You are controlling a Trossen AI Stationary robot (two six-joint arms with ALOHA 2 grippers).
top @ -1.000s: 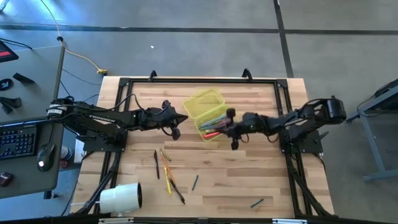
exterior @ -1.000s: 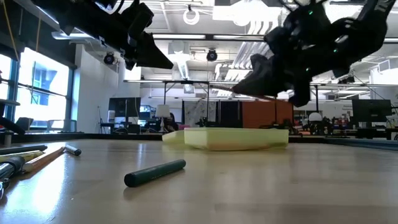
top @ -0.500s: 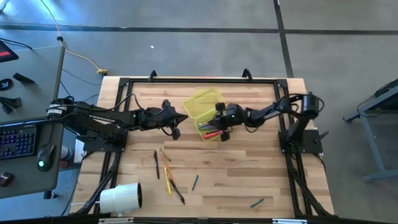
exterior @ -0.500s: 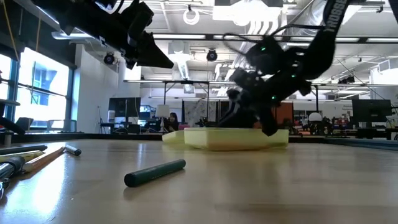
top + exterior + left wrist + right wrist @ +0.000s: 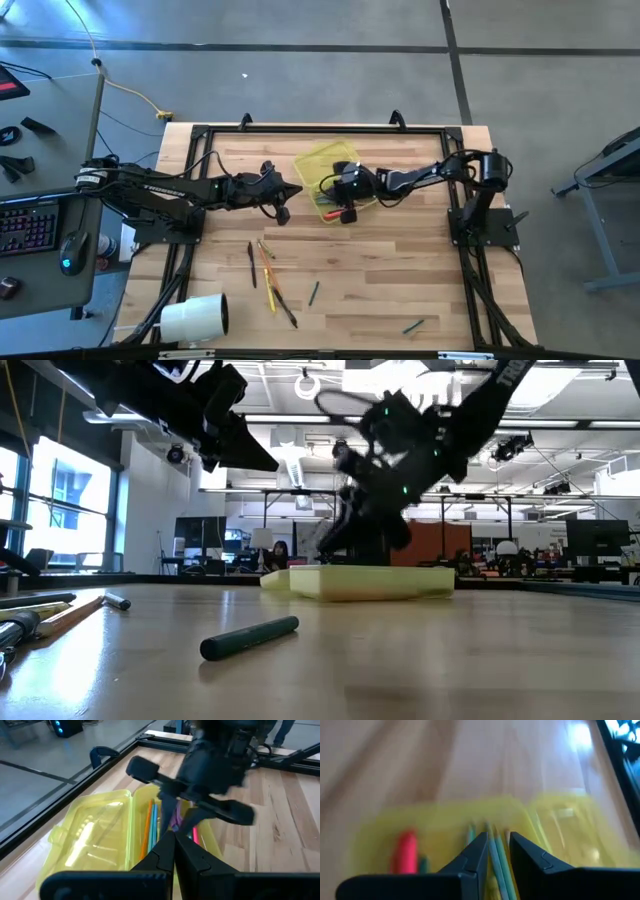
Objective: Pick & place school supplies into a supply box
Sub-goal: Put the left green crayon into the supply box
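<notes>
From above we've got a wooden table [image 5: 400,290], with the supply box [image 5: 325,165] mid-table. The right gripper [image 5: 496,851] sits over it, fingers slightly apart, nothing held. The left gripper [image 5: 174,851] is pinched closed beside it.

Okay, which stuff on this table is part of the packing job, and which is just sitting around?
Part of the job:
- supply box, lid open
- pens inside it
- loose pens and pencils
- green marker
- right gripper, over the box

Just lying about:
- white roll
- left gripper, waiting beside the box
</notes>
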